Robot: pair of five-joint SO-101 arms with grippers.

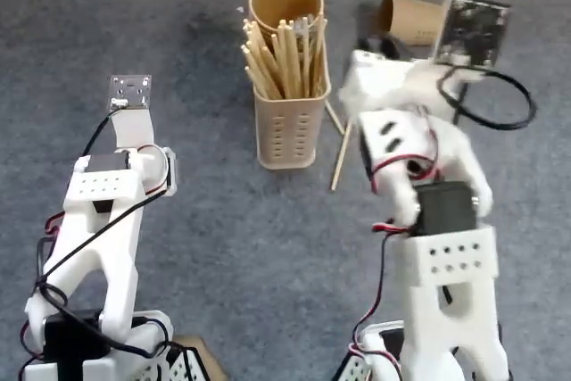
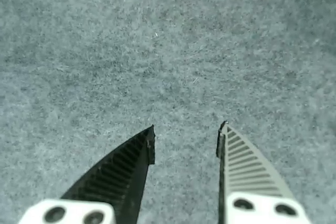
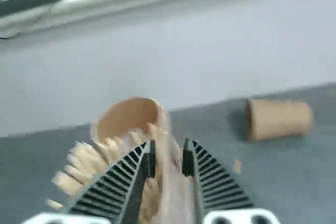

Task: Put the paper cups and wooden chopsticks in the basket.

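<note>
A beige perforated basket (image 1: 287, 136) stands at the table's middle back. It holds several wooden chopsticks (image 1: 285, 55) and an upright paper cup (image 1: 285, 2). A second paper cup (image 1: 409, 15) lies on its side at the back right, and two loose chopsticks (image 1: 341, 153) lie just right of the basket. My right gripper (image 3: 168, 156) is raised beside the basket. Its fingers are part open with nothing between them, and it faces the cup (image 3: 128, 119) in the basket. The lying cup (image 3: 278, 119) is off to its side. My left gripper (image 2: 186, 135) hangs open over bare carpet.
Grey carpet (image 1: 223, 247) covers the table. The left arm (image 1: 111, 185) stands well left of the basket, over carpet. The right arm (image 1: 419, 176), with its cables, crowds the space to the right of the basket. A pale wall rises behind the table's far edge.
</note>
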